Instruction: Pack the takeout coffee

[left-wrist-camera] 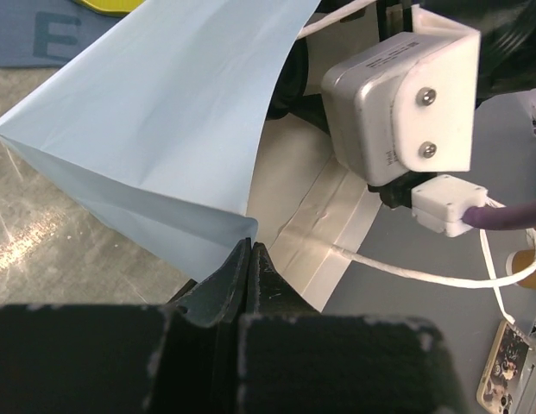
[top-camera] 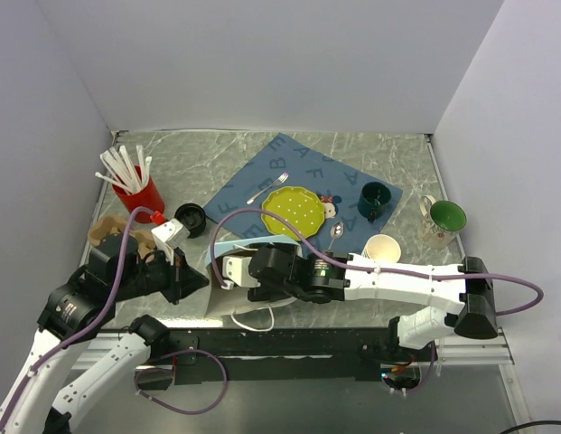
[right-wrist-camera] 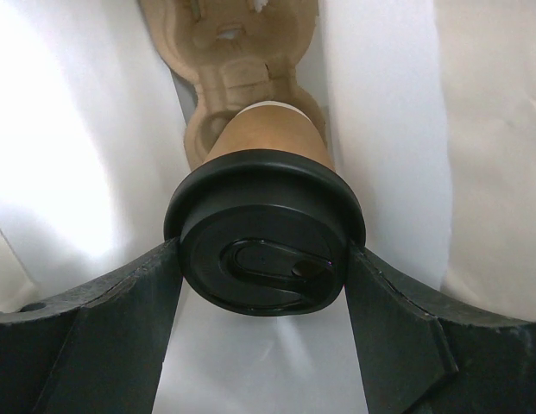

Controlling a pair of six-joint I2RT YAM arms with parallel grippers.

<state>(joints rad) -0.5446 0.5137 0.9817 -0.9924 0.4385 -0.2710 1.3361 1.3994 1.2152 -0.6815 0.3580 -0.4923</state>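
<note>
Closest to the left wrist camera, the black jaws of the left gripper (left-wrist-camera: 250,250) are pressed fully together, pinching an edge of a pale blue paper bag (left-wrist-camera: 164,129) with a white inside. From above, this bag sits at the near edge of the grey marbled table (top-camera: 370,154), between the two arms.

Further right, the right gripper (right-wrist-camera: 263,259) reaches into the bag. Its jaws stand wide apart, one on each side of the takeout coffee (right-wrist-camera: 266,207), both touching the rim of its lid and clamping it between them. The coffee is a tan-brown paper cup that narrows away from the wrist camera. It is capped by a round, glossy black plastic lid with a raised rim and an oval recess on top. It is inside the bag, with white bag walls on either side. Its base points toward a tan moulded-pulp cup carrier (right-wrist-camera: 229,60) deeper in. Whether the base sits in a socket cannot be told.

Across the table behind the arms, from left to right, stand:
- a red cup of white straws (top-camera: 140,194)
- a loose black lid (top-camera: 191,217)
- a blue lettered cloth (top-camera: 262,172) carrying a yellow-green dotted plate (top-camera: 292,210)
- a dark green mug (top-camera: 375,201)
- a white paper cup (top-camera: 382,249)
- a pale mug with a green inside (top-camera: 443,221)
</note>
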